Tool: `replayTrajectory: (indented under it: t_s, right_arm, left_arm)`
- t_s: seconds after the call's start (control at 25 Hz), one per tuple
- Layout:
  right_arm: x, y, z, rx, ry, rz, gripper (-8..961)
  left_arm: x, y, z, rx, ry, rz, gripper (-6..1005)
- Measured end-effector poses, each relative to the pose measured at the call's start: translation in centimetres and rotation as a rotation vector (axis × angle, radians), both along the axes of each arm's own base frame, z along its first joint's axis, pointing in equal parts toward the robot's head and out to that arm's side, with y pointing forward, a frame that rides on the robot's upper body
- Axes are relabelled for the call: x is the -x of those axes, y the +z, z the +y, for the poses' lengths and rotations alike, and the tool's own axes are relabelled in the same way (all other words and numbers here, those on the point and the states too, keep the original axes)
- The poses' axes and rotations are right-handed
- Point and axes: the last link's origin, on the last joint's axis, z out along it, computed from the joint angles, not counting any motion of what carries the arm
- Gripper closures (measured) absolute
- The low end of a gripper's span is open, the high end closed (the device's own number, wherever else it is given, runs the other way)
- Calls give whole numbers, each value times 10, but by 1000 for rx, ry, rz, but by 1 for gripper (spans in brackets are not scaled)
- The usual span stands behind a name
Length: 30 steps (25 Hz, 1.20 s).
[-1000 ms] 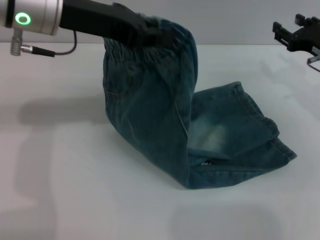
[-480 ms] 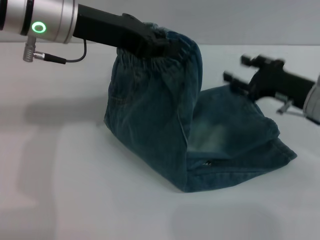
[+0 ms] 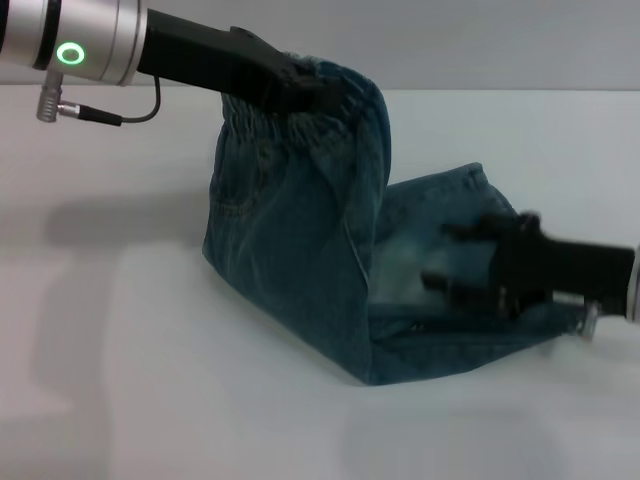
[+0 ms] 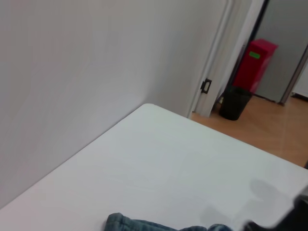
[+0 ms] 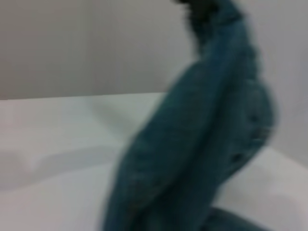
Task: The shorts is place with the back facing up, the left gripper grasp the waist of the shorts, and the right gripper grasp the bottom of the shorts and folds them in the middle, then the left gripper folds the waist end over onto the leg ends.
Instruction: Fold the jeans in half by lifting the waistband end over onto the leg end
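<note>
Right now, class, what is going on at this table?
A two-armed robot is folding denim shorts on a white table. The left gripper holds the ruffled waist lifted above the table, so the upper half of the shorts hangs like a tent while the leg ends lie flat. The right gripper, its end effector open, is low over the leg part and grips nothing. The waist has not yet been laid onto the leg ends.
</note>
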Motion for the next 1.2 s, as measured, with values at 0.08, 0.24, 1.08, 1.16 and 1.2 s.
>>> replayTrajectory:
  t_s: [0.08,0.24,1.08,1.16,1.2]
  right_arm:
    - [2,-3,-8,71,18,-7,335]
    - [7,-9,-16,150,47,-12,335]
    - [57,-38,-1,297,192,-44,337]
    - [60,-38,1,293,197,-41,337]
    - [62,-38,3,289,201,-39,337]
  left_arm:
    - [0,0,1,-4,2,3,956]
    - [-2,0,2,-7,1,2,956]
    - [-6,-4,2,-5,-6,-8,957]
    - [-5,-4,1,-4,-5,-8,957]
    - [-5,-4,1,-4,-5,-8,957]
